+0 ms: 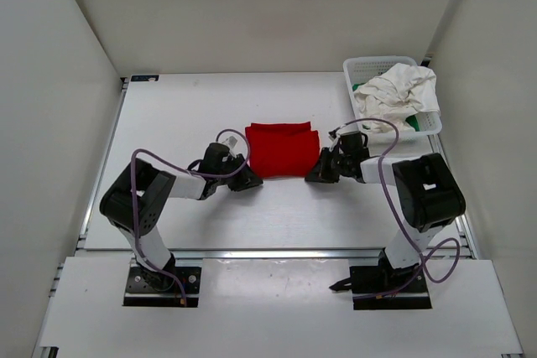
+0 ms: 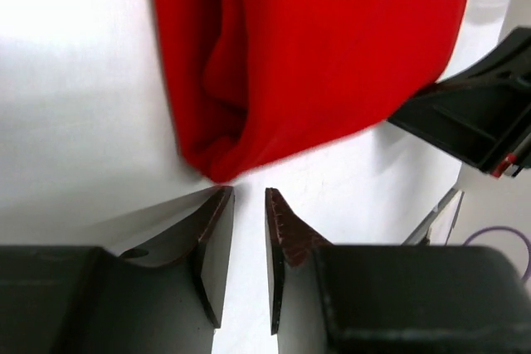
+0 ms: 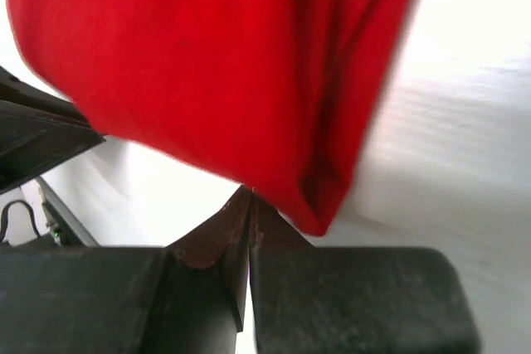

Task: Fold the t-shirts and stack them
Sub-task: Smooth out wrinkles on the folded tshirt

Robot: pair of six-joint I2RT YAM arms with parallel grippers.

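The folded red shirt is laid midway between the table's side edges, flanked, seemingly for straightening, by the left gripper, narrowly parted and empty, and the right gripper, closed.

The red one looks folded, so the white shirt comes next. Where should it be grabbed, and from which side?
Probably the bunched folds of the white shirt heaped above the basket rim, coming straight down. The basket walls block a sideways approach, and raised folds suit a pinch.

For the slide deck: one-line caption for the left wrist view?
Left end effector, open and empty, just short of the folded red t-shirt.
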